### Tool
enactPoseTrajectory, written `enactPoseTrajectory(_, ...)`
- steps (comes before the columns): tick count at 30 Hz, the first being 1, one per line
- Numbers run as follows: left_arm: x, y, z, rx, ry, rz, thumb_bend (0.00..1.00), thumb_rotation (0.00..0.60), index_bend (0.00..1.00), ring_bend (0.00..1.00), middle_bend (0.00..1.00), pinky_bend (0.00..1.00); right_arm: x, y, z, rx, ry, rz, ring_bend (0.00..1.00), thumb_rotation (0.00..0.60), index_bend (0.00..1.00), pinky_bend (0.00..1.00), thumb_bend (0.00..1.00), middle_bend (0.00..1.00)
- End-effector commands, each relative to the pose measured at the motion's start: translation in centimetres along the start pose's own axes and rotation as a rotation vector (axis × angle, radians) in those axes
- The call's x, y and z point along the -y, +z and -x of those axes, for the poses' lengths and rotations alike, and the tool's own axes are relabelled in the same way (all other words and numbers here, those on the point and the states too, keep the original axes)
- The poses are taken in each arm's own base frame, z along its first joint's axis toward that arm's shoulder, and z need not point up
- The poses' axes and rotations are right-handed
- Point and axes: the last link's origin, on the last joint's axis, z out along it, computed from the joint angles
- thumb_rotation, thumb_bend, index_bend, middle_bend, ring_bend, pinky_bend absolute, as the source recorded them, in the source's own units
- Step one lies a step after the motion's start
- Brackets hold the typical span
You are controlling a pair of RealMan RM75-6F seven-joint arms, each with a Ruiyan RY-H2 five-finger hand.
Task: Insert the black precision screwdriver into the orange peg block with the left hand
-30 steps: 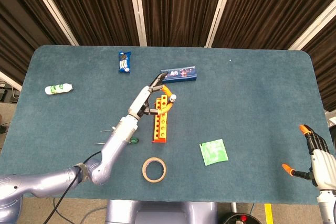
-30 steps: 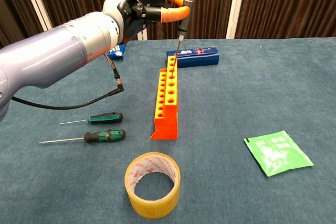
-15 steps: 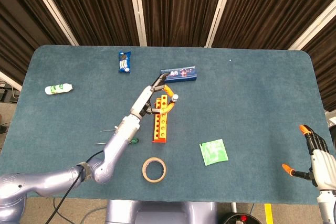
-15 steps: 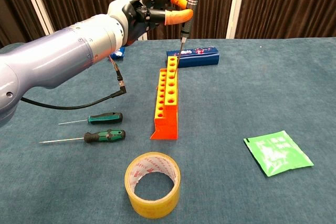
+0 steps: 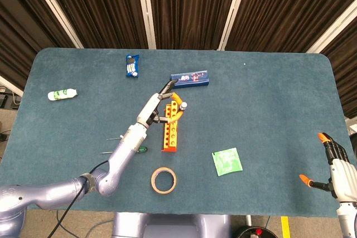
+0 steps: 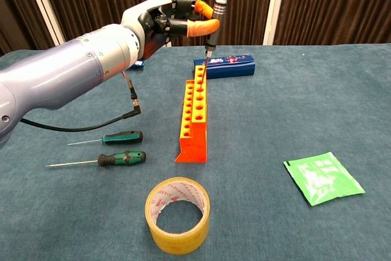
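The orange peg block point(image 6: 194, 114) lies lengthwise mid-table, its rows of holes facing up. My left hand point(image 6: 170, 18) hovers over its far end and pinches the black precision screwdriver point(image 6: 213, 24) between orange-tipped fingers point(image 6: 201, 27). The tool stands nearly upright, silver cap on top. Its thin tip comes down at the block's farthest holes; I cannot tell whether it is inside one. In the head view the left hand point(image 5: 158, 108) sits beside the block point(image 5: 171, 132). My right hand point(image 5: 333, 166) hovers at the table's near right corner with fingers spread and nothing in them.
Two green-handled screwdrivers point(image 6: 122, 137) point(image 6: 121, 158) lie left of the block. A tape roll point(image 6: 177, 214) sits near the front, a green packet point(image 6: 322, 177) to the right, a blue box point(image 6: 227, 65) behind the block. A white bottle point(image 5: 61, 94) and blue wrapper point(image 5: 131, 66) lie far left.
The left hand has come down with the screwdriver, so its cap sits lower and its tip has dropped to the block's far end. The right hand has not moved.
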Motion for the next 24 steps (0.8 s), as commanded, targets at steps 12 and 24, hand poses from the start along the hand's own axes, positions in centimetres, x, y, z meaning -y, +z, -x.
enactPoseTrajectory(12,0.5,-0.2,0.3,0.016,0.003,0.007,0.41,0.600,0.59,0.00,0.00,0.03,0.0,0.0,0.0,0.001,0.001,0.002,0.00,0.600,0.00,0.00,0.04,0.00)
enactPoseTrajectory(24,1.4,-1.4,0.0,0.021,0.026,0.037,0.41,0.600,0.61,0.00,0.00,0.04,0.0,-0.1,0.0,-0.002,-0.002,-0.003,0.00,0.600,0.00,0.00,0.04,0.00)
